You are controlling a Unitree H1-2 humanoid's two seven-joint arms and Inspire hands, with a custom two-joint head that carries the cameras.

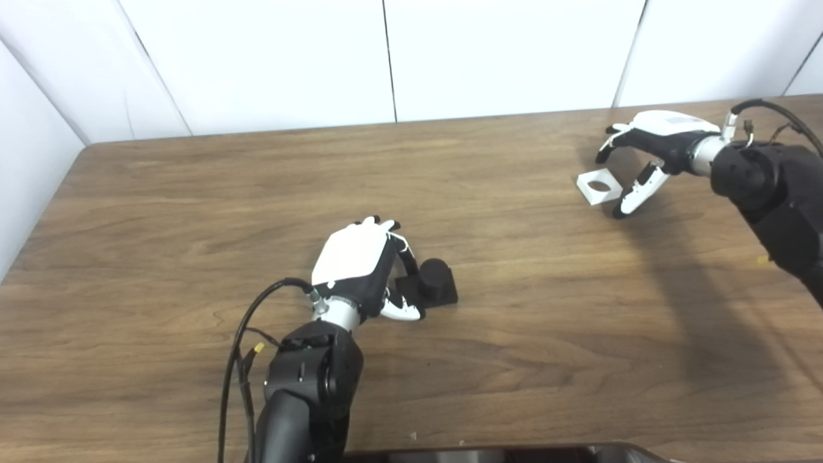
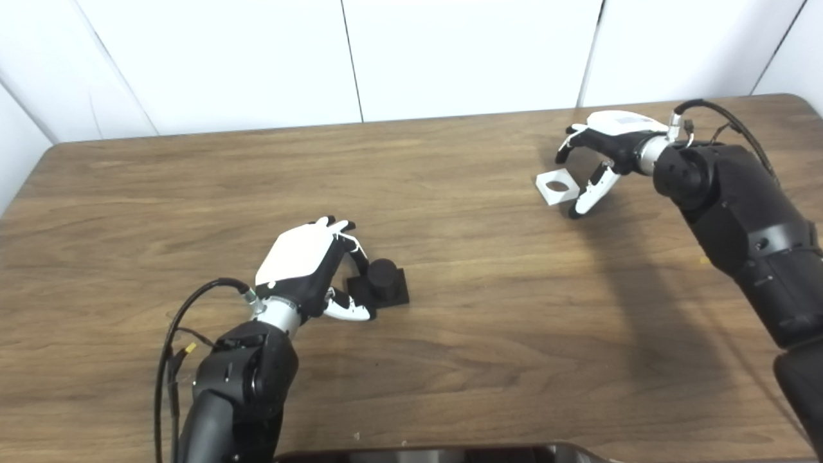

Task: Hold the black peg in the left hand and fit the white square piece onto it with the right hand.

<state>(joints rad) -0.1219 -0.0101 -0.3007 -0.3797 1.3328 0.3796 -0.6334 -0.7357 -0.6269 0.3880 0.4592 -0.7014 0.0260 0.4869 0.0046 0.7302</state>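
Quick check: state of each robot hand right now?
Left robot hand: open, fingers beside the peg, which sits on the table, not lifted.
Right robot hand: open, fingers spread over the white piece, not gripping.

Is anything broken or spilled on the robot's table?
Nothing stands out. The black peg stands upright by the left hand, and the white square piece lies flat by the right hand.

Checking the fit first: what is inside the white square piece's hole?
The white square piece lies on the table; its hole shows only dark shadow, no peg. Its underside is hidden.
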